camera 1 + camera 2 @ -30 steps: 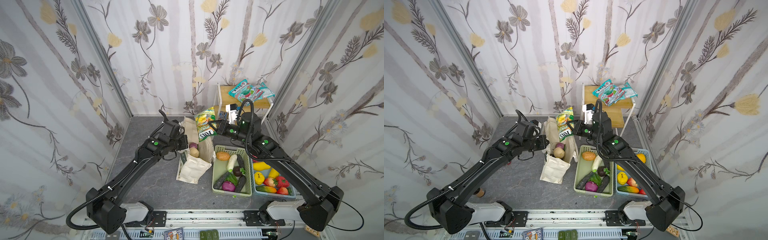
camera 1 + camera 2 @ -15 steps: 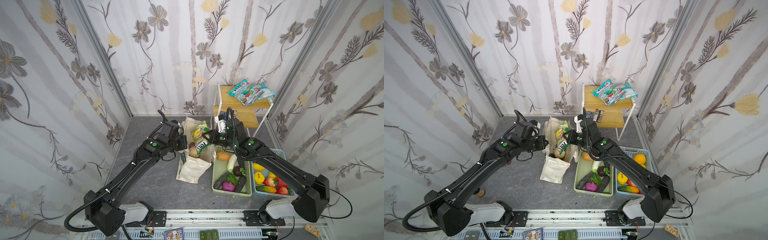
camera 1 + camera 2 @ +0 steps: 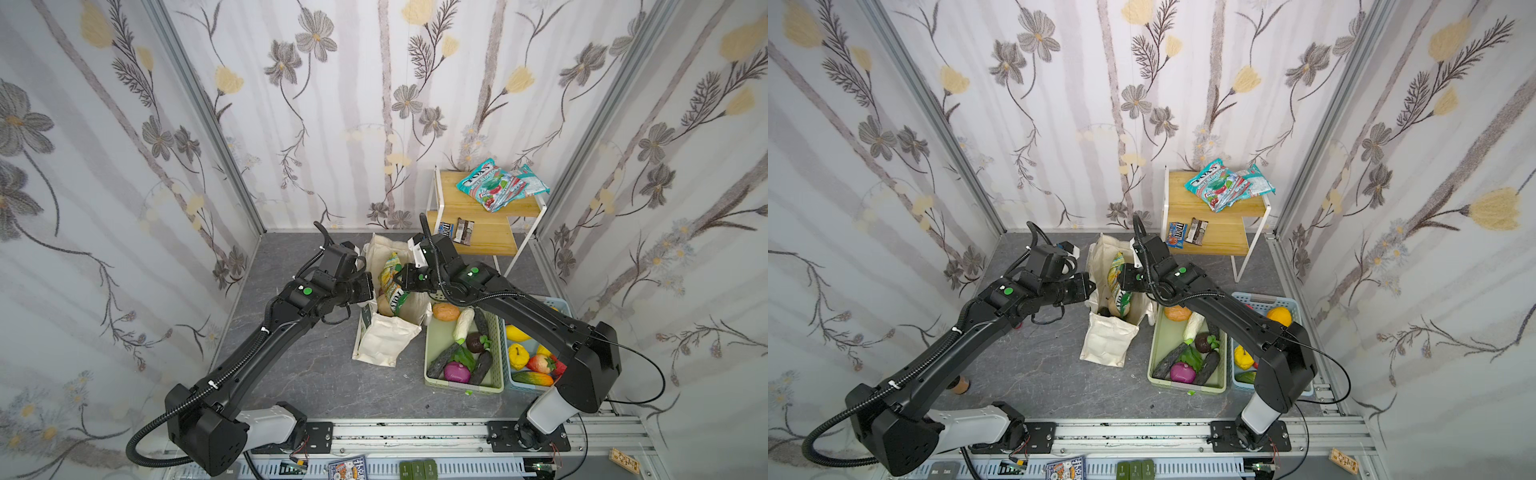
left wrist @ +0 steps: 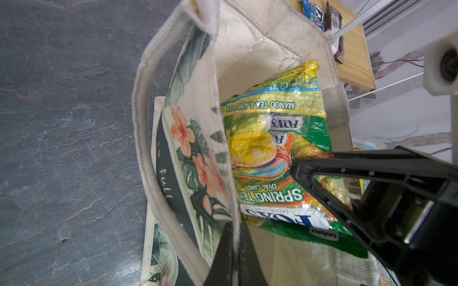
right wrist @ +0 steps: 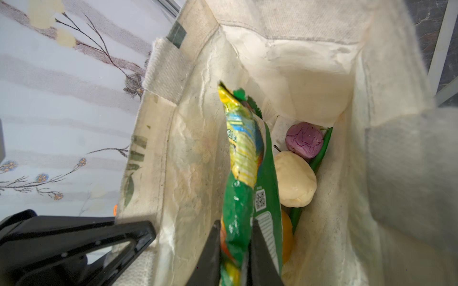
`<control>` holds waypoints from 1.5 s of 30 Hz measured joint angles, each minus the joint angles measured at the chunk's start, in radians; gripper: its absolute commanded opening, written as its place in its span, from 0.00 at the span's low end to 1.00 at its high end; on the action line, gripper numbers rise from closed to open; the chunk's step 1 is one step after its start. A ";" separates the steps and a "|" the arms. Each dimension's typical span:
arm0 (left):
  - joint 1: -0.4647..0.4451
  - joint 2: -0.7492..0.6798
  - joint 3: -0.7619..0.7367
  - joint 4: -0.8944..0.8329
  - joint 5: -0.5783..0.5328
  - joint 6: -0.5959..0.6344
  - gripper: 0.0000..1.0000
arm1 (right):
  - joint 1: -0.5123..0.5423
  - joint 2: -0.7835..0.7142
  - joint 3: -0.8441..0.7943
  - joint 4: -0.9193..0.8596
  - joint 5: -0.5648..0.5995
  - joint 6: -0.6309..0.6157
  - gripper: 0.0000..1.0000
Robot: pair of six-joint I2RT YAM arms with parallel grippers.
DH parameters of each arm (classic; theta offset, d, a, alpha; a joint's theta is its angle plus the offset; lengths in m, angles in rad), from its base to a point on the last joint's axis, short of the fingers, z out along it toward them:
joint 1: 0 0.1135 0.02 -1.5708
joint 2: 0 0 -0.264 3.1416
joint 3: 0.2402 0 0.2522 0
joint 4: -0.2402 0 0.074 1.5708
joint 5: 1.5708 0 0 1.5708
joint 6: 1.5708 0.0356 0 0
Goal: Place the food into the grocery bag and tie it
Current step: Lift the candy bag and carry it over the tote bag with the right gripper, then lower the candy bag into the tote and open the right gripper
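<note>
We had the right claw [image 5: 235, 230] clamped on the crinkly yellow-green snack packet [image 5: 244, 158], inside the grocery bag [image 5: 322, 62]; left claw [image 4: 234, 230] pinched its rim.

Reads as a robotics lab cell dressed up as a domestic corner, not a real home. Boxed in on three sides by floral wallpaper panels [image 3: 332, 104] set between bare aluminium posts [image 3: 208, 120], over a slate-look floor [image 3: 324, 374]. Fronted by an aluminium rail [image 3: 415, 434] with two black robot arms [image 3: 257, 353] bolted on and a corrugated cable hose [image 3: 145, 428] left exposed. Furnished only with props: a small wooden shelf stand [image 3: 486, 241], plastic baskets [image 3: 461, 388] of toy vegetables [image 3: 457, 371], a grocery bag [image 3: 390, 340].
</note>
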 measured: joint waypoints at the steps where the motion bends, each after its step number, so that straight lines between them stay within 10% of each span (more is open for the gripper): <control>1: 0.000 -0.006 -0.004 0.000 0.000 0.000 0.00 | 0.001 0.013 0.012 -0.010 -0.005 -0.003 0.02; 35: 0.000 -0.045 -0.027 -0.015 -0.018 0.005 0.00 | 0.016 0.315 0.079 0.016 -0.103 -0.047 0.07; 45: 0.000 -0.053 -0.037 -0.013 -0.018 0.008 0.00 | 0.016 0.332 0.064 0.031 -0.073 -0.047 0.45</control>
